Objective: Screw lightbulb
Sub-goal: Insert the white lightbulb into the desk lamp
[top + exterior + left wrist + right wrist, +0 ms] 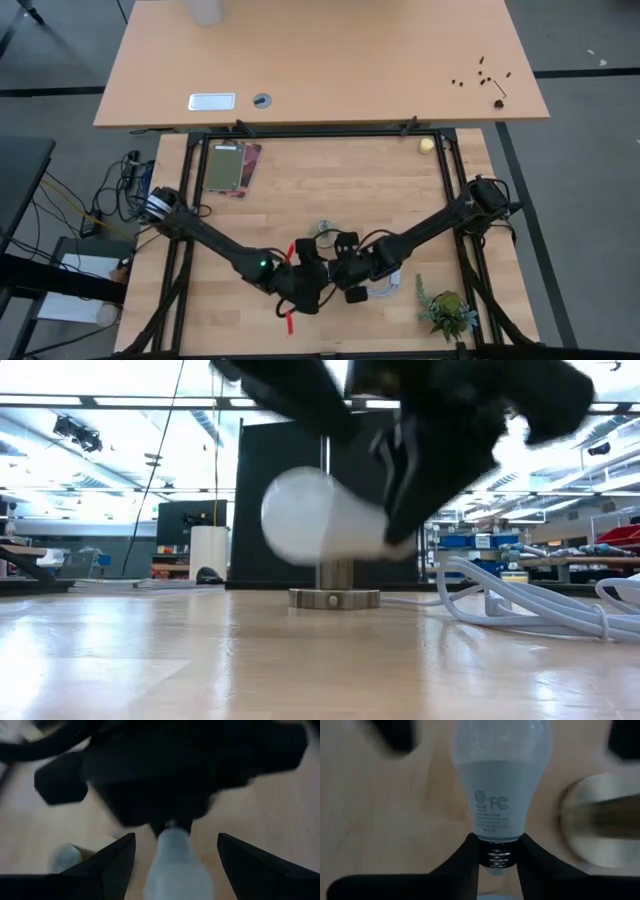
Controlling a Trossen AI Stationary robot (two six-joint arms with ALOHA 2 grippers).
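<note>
The lightbulb (501,785) was frosted white with small grey print near its neck, lying sideways above the table (150,660). The right hand (496,857) was pinched on its ribbed silvery screw base. The left hand (175,865) stood open above the bulb's dome, perhaps not touching. Just beyond sat a round metal socket (334,597) on pale wood grain.

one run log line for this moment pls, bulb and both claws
lightbulb: off table, lying sideways | right claw: shut on lightbulb's screw base | left claw: open above bulb end | socket: empty
</note>
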